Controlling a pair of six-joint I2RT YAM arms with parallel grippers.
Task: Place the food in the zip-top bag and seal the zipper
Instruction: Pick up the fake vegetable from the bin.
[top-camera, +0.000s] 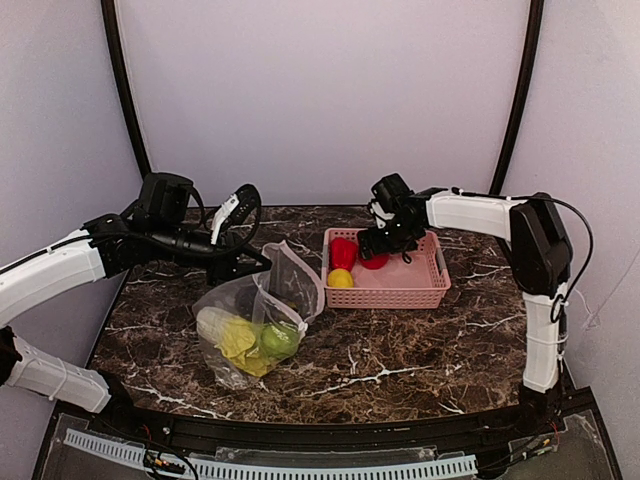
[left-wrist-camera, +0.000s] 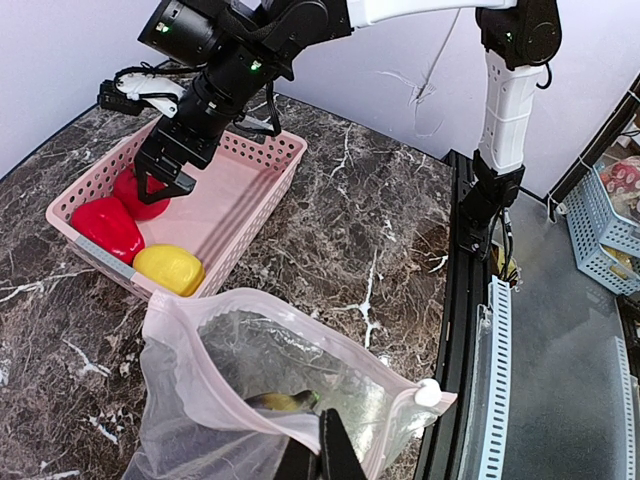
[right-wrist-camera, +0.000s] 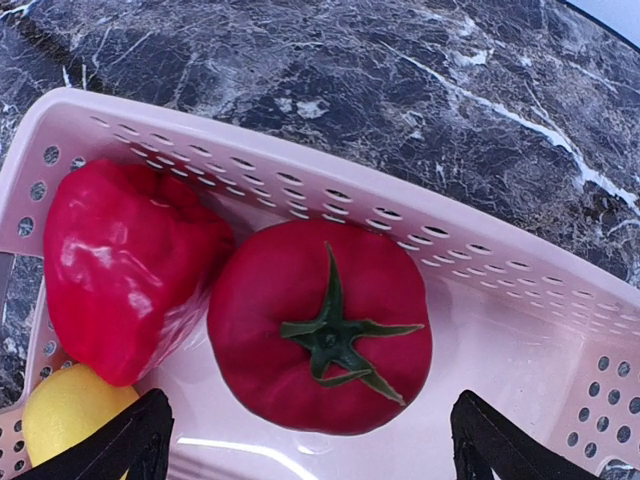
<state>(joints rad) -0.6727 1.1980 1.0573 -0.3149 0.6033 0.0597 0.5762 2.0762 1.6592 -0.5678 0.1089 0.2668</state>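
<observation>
1. Left tool (left-wrist-camera: 320, 452): clenched on the zip-top bag (top-camera: 250, 310) rim. The bag lies on the bench (top-camera: 400, 350) at 9 o'clock of the pink basket (top-camera: 400, 292) and holds the cabbage (top-camera: 228, 335).
2. Right tool (top-camera: 380, 243): released, above the tomato (right-wrist-camera: 320, 325) in the basket. The red bell pepper (right-wrist-camera: 120, 270) is at the tomato's 9 o'clock.

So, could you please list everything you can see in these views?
zip-top bag: one, clear and dotted, table's front left
cabbage: one, yellow-green, inside bag
green round piece: one, inside bag
basket: one, pink, rear right
bell pepper: one, red, in basket
tomato: one, red, in basket
yellow round piece: one, in basket
table: one, dark marble
left pincer: black, shut on bag's rim
right pincer: black, open above tomato
</observation>
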